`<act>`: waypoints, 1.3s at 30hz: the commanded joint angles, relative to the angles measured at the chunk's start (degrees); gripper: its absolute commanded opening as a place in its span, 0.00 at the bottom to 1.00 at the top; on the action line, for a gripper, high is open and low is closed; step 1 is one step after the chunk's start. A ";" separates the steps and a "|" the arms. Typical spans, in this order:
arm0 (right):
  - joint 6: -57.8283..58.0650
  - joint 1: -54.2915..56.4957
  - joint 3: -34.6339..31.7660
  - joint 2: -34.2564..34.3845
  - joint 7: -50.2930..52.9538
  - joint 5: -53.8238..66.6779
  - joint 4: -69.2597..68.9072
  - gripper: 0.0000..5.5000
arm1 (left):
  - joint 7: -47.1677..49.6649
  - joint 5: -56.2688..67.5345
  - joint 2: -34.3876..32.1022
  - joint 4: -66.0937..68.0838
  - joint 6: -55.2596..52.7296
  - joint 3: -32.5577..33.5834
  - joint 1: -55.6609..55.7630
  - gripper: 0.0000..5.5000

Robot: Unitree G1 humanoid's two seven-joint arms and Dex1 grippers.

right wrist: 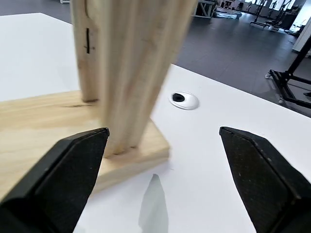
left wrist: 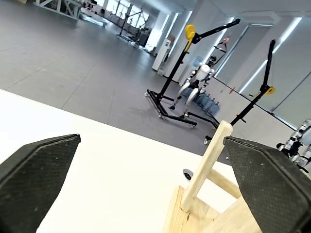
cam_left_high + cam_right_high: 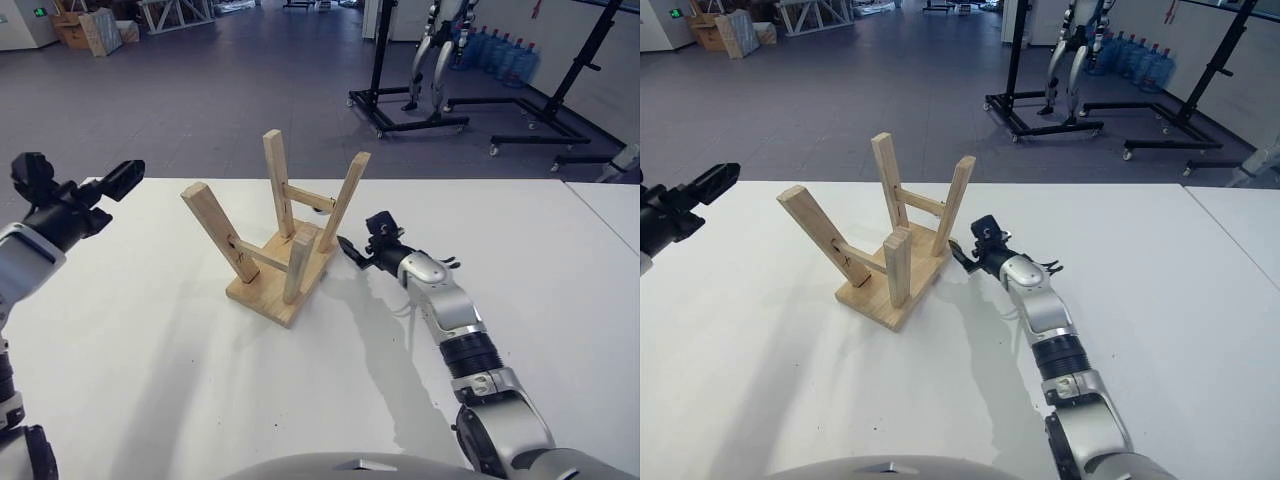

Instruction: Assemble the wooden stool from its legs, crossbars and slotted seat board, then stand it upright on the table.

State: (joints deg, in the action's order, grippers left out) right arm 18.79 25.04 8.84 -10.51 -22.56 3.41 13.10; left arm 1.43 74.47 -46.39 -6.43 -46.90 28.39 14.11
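the right gripper [image 3: 350, 243] sits low over the white table [image 3: 150, 380] with its two black fingers spread wide and nothing between them; it is just beside the far right corner of the stool [image 3: 275, 255], at the foot of the right-hand leg [image 3: 345, 200]. in the right wrist view one finger [image 1: 63, 174] lies close against that leg's base and the corner of the seat board [image 3: 265, 295], though i cannot tell whether it touches. the left gripper [image 2: 153, 140] is held up off the table at the far left, well apart from the stool, its pads wide open and empty

the stool stands upside down near the middle of the table: the seat board lies on the tabletop and four legs point upward. the left leg [image 3: 220, 230] leans strongly outward, the back leg [image 3: 278, 195] is close to upright. one crossbar [image 3: 305, 197] joins the back and right legs, another [image 3: 262, 258] joins the left leg to the front leg [image 3: 298, 265]

a round cable grommet [image 1: 183, 100] is set in the table beyond the stool
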 commanded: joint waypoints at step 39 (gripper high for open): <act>-11.91 3.61 25.52 7.60 -20.15 -10.78 -6.42 0.76 | -5.89 -16.18 9.46 -4.79 -2.58 -0.37 -1.67 0.98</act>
State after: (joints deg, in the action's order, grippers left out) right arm 7.35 26.37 33.20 -5.38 -44.71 -5.69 5.54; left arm -4.17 58.48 -37.34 -10.93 -48.51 28.09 11.80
